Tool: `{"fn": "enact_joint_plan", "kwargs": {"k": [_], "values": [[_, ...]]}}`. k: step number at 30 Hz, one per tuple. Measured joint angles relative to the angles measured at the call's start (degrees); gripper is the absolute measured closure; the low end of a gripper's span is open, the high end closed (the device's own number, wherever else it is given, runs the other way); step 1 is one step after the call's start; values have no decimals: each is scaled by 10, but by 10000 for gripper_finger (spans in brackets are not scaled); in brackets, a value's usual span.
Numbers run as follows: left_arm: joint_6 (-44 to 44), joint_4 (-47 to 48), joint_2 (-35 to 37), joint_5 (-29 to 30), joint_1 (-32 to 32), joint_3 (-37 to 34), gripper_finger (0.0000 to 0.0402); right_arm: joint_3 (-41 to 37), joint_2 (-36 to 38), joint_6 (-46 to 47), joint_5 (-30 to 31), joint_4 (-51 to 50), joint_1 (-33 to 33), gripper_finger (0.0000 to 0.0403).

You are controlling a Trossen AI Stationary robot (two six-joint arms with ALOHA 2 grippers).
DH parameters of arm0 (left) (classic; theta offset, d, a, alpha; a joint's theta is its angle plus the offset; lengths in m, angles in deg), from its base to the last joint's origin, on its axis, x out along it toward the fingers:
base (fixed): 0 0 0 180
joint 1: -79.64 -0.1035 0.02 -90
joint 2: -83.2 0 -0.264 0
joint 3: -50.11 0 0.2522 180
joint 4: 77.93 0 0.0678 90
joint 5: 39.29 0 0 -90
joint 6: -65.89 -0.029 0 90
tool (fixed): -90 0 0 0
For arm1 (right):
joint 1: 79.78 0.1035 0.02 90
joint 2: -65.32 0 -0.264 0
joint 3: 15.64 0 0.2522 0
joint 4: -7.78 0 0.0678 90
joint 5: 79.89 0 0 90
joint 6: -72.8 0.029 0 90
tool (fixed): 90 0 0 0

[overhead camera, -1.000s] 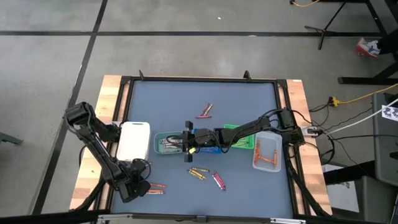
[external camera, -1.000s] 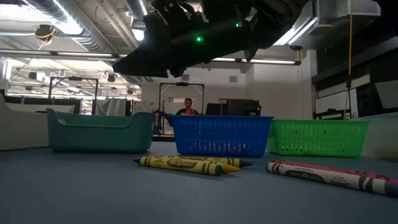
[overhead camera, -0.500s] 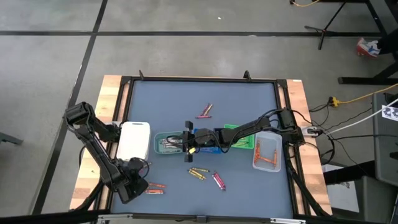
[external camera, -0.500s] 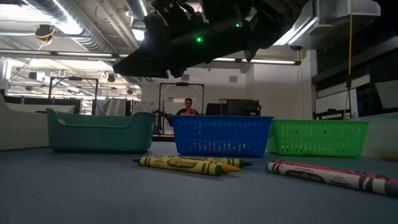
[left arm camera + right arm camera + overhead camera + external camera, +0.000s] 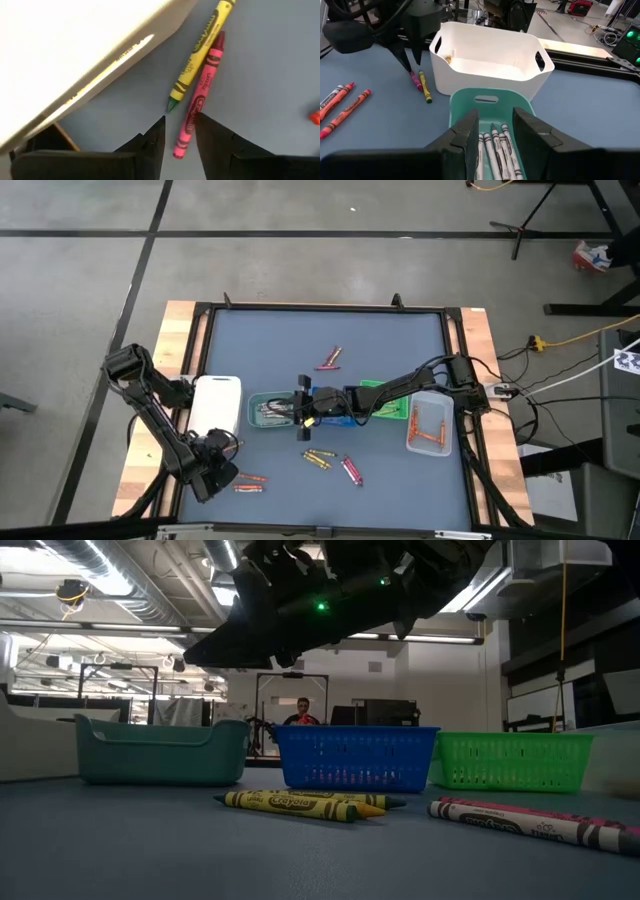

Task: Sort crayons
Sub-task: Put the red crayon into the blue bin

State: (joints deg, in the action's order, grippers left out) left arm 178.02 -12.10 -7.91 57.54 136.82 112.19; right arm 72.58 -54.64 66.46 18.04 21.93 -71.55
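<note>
By the table's near-left corner our left gripper (image 5: pixel 179 134) straddles, part-open and empty, a light, stiff, snappable pink crayon (image 5: pixel 198 106); we should pinch mid-wrapper.

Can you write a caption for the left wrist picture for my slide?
The left pincer hangs open over a pink crayon lying beside a yellow-wrapped crayon, near a white tray.
</note>
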Motion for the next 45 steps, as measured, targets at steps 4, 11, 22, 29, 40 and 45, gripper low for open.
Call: {"fn": "enact_joint_plan", "kwargs": {"k": [4,11,22,29,40,45], "values": [[-1,-30,0,1,0,-17,310,0,0,0,0,-9,0,285],[-1,-56,3,-3,0,-34,310,0,0,0,0,-10,0,285],[-1,-62,2,-17,0,-35,347,0,0,0,0,-10,0,285],[-4,-61,2,-18,0,-35,387,7,3,-2,0,-16,0,285],[-30,-20,-2,-9,-2,-4,393,81,60,-36,0,-207,0,285],[-39,-20,-2,6,-5,24,394,130,78,-47,0,-345,0,285]]}}
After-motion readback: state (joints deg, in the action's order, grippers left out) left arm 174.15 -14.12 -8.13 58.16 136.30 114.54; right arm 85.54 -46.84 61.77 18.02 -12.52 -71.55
